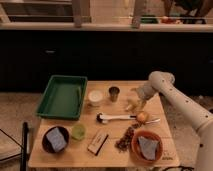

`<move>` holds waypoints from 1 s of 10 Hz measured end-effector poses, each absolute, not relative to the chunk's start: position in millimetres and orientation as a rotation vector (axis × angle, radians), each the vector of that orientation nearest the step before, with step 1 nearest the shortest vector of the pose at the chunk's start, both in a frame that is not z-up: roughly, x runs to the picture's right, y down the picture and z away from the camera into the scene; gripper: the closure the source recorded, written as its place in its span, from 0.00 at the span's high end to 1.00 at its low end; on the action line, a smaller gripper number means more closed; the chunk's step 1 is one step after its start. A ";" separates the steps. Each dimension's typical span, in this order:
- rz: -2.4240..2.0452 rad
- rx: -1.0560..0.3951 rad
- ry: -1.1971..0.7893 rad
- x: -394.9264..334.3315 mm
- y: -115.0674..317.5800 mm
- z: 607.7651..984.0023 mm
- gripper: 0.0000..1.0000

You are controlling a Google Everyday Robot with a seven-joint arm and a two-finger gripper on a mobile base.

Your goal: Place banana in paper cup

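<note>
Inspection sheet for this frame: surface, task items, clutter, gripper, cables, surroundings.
Surface: wooden table, crowded.
Job's things: banana lies on the table right of centre, not in the cup; paper cup stands upright beside the green tray.
Clutter: dark metal cup between paper cup and banana; black-handled utensil; orange fruit; light green cup; dark bowl; orange bowl; small bar; loose nuts.
Grippers: gripper at the banana; contact cannot be told.
Cables: nothing seen.
Surroundings: dark counter front behind; speckled floor.
</note>
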State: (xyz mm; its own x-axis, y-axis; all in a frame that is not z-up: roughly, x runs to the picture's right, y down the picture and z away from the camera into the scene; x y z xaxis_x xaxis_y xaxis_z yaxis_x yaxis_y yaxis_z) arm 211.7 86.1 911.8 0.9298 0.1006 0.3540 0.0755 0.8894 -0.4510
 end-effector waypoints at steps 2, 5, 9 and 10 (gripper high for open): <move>0.011 -0.488 -0.387 207.2 88.1 915.5 0.80; 0.020 -0.499 -0.390 207.5 90.9 920.5 0.80; 0.030 -0.527 -0.392 205.0 97.7 932.3 0.78; 0.033 -0.530 -0.392 205.2 99.3 934.2 0.70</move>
State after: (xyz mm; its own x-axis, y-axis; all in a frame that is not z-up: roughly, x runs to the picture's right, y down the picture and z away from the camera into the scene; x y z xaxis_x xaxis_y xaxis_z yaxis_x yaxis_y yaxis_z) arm 205.2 99.3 934.2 0.9255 0.1307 0.3555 0.0696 0.8640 -0.4987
